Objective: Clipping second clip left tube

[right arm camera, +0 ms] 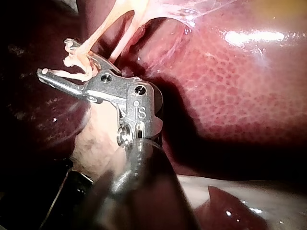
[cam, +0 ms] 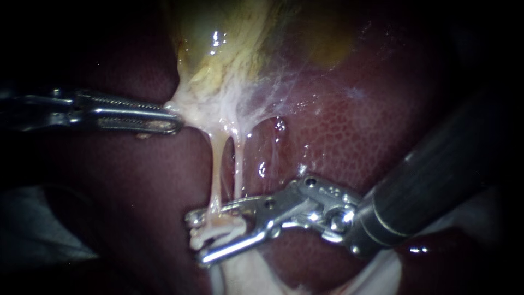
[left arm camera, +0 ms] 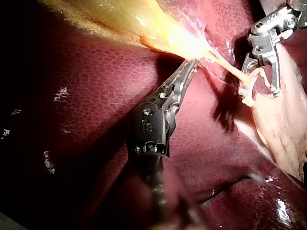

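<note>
Two pale tubes run down from the yellowish gallbladder [cam: 229,49]: the left tube [cam: 215,169] and the right tube [cam: 238,164]. My left instrument [cam: 174,120] comes in level and its jaws are shut on the whitish gallbladder tissue just above the tubes, also seen in the left wrist view [left arm camera: 192,64]. My right instrument [cam: 196,239] stands open at the left tube's lower end, one jaw on each side of it. A pale knotted lump [cam: 210,236] sits between those jaws [right arm camera: 53,58]; I cannot tell whether it is a clip or tissue.
Dark red liver [cam: 355,131] fills the view behind and to the right of the tubes. A thin shiny web of membrane [cam: 284,87] spreads from the gallbladder onto the liver. Pale fatty tissue [cam: 240,273] lies under my right instrument.
</note>
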Controlling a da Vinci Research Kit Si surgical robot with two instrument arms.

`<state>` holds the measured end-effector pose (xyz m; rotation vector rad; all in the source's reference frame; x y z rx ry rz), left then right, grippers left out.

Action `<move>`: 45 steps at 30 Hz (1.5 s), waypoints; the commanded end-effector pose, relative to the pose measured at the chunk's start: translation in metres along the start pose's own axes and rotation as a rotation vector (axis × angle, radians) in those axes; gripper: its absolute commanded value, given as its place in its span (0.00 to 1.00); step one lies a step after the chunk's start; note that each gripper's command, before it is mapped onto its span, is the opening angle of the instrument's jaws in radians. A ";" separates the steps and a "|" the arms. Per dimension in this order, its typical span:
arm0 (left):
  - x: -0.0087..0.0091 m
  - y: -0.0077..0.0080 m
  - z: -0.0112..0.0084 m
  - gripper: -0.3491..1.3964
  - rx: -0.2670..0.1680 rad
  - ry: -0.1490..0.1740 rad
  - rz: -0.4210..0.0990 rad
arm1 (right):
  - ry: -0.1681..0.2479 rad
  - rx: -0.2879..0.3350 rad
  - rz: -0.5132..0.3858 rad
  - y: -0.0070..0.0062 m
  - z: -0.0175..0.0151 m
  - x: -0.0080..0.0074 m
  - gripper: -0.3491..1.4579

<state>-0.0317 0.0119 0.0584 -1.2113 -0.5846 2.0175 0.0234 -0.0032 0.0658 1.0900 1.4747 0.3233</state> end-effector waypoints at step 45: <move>0.0000 -0.0001 -0.0001 0.00 0.000 0.000 0.000 | -0.027 -0.007 0.045 -0.0004 -0.0017 0.0001 0.00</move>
